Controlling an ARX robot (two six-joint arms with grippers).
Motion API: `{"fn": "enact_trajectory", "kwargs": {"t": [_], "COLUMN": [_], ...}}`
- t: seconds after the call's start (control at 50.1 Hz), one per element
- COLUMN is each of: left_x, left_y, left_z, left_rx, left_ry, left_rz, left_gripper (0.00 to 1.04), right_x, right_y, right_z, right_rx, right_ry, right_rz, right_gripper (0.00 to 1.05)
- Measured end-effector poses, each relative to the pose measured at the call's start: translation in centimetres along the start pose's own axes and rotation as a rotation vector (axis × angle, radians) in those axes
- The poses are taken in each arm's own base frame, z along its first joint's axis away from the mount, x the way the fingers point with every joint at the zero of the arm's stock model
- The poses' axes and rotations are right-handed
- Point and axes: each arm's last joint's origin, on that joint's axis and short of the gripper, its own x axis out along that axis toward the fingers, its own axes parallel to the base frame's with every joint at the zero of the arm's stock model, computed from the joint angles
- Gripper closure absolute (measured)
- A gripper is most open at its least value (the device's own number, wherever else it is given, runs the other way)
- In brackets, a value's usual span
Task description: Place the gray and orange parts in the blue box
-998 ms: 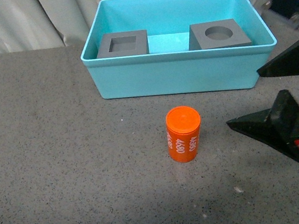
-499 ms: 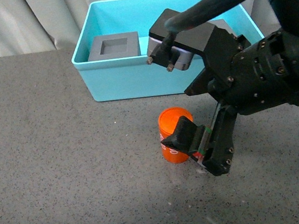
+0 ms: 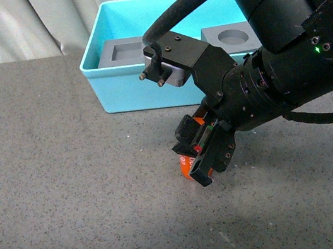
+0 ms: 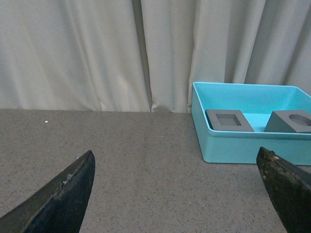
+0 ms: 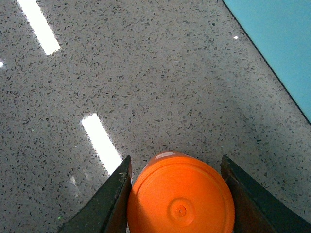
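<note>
With the square-recess gray cube (image 3: 121, 50) and the round-recess gray cube (image 3: 232, 37) already inside the blue box (image 3: 129, 92), only the orange cylinder (image 5: 181, 199) remains, standing on the table (image 3: 67, 179) near the box, closely flanked by the right gripper (image 3: 196, 159), though I cannot tell whether it is clamped.

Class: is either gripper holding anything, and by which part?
The left gripper holds nothing. The right gripper brackets the orange cylinder at its sides; closure cannot be told.
</note>
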Motion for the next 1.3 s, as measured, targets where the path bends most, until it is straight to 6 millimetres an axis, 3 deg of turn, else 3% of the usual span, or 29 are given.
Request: {"fn": "enact_trajectory", "kwargs": {"t": [0.18, 0.319, 0.399, 0.499, 0.639, 0.818, 1.297], "left_x": [0.0, 0.0, 0.0, 0.0, 0.0, 0.0, 0.0], "left_y": [0.0, 0.0, 0.0, 0.0, 0.0, 0.0, 0.0], "left_z": [0.0, 0.0, 0.0, 0.0, 0.0, 0.0, 0.0], "left_rx": [0.0, 0.0, 0.0, 0.0, 0.0, 0.0, 0.0], "left_ry": [0.0, 0.0, 0.0, 0.0, 0.0, 0.0, 0.0], "left_rz": [0.0, 0.0, 0.0, 0.0, 0.0, 0.0, 0.0], "left_gripper": [0.07, 0.07, 0.07, 0.07, 0.07, 0.07, 0.07], "right_x": [-0.6, -2.7, -4.7, -9.2, -11.9, -10.8, -3.3], "right_y": [-0.2, -0.5, -0.9, -2.1, -4.3, -6.7, -10.3], "right_z": [-0.1, 0.4, 1.3, 3.4, 5.8, 7.2, 8.2], "right_rx": [0.019, 0.037, 0.047, 0.076, 0.094, 0.133, 0.216], "right_ry": [-0.017, -0.089, -0.154, -0.312, -0.425, -0.426, -0.318], "right_rz": [-0.006, -0.04, -0.08, -0.145, -0.26, -0.32, -0.277], "right_gripper": [0.6, 0.6, 0.6, 0.6, 0.6, 0.6, 0.6]}}
